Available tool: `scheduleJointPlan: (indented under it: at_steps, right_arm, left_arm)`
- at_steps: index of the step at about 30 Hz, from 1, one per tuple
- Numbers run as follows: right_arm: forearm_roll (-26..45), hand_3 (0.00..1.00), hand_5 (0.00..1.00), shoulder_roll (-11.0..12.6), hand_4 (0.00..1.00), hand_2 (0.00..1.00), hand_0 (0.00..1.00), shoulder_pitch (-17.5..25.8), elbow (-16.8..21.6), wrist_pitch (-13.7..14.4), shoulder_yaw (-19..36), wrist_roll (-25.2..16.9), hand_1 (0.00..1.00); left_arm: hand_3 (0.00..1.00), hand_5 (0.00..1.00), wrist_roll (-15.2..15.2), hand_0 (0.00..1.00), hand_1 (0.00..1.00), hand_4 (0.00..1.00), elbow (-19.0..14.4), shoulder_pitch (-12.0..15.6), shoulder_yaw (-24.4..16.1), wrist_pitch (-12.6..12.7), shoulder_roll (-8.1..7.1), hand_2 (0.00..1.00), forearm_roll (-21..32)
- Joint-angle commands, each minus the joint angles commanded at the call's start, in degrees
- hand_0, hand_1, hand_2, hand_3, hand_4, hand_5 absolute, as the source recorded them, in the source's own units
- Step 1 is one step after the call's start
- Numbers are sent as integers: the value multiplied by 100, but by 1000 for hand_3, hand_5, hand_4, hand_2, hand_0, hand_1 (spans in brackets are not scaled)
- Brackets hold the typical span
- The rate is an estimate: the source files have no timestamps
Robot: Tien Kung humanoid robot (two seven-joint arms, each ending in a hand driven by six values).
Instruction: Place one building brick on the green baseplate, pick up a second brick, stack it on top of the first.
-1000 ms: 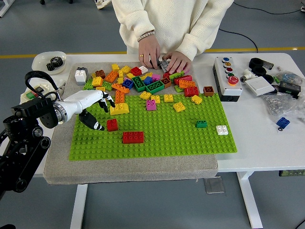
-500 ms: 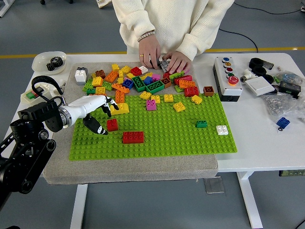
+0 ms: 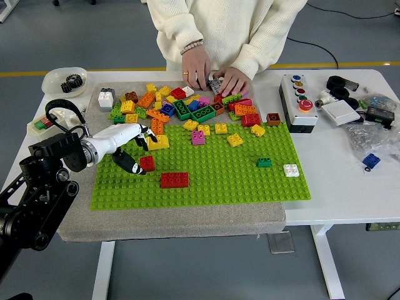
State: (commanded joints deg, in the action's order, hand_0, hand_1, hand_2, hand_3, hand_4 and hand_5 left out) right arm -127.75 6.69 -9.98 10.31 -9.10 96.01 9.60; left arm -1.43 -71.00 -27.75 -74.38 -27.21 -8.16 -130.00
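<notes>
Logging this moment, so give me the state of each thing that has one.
Left hand: open, fingers around the small red brick, not lifted.
Small red brick: seated on the baseplate.
Long red brick: flat on the baseplate, untouched.
Person's hands: resting on the brick pile.

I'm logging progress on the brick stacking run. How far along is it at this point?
Early stage. Loose bricks already sit on the green baseplate, but none there is stacked. The left hand is open around the small red brick, not visibly gripping it. Still left: grasp a brick, place it, stack a second on top. The person's hands rest on the far brick pile.
</notes>
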Motion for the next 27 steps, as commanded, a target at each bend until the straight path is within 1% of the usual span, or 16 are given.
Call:
scheduleJointPlan:
  at_steps: [9, 10, 16, 17, 20, 22, 27]
  right_arm:
    - [10, 617, 339, 3, 854, 725, 747, -2, 0, 3, 0, -2, 656]
    - [10, 617, 339, 3, 854, 725, 746, -1, 0, 3, 1, -2, 655]
    - [4, 617, 339, 3, 854, 725, 746, 4, 0, 2, -4, -3, 655]
    - [5, 617, 339, 2, 855, 725, 747, 4, 0, 1, -6, -3, 656]
    - [6, 617, 339, 0, 855, 725, 747, 4, 0, 0, -11, -4, 656]
    - [5, 617, 339, 0, 855, 725, 748, 4, 0, 0, -15, -6, 656]
    - [-4, 617, 339, 0, 855, 725, 748, 8, 0, -1, -19, -9, 656]
  left_arm:
    - [736, 93, 60, 782, 668, 998, 154, -69, 5, 85, 18, 615, 0]
    - [702, 94, 70, 783, 667, 998, 165, -74, 2, 91, 20, 613, 0]
    - [702, 94, 163, 783, 667, 998, 288, -97, -7, 81, 33, 613, 0]
    - [679, 95, 172, 785, 667, 998, 303, -95, -5, 84, 33, 612, 0]
    - [679, 95, 192, 785, 667, 998, 337, -91, -2, 96, 36, 612, 0]
    - [665, 92, 206, 785, 667, 998, 363, -84, 3, 114, 37, 609, 0]
    - [665, 92, 256, 785, 667, 998, 454, -80, 3, 193, 42, 609, 0]
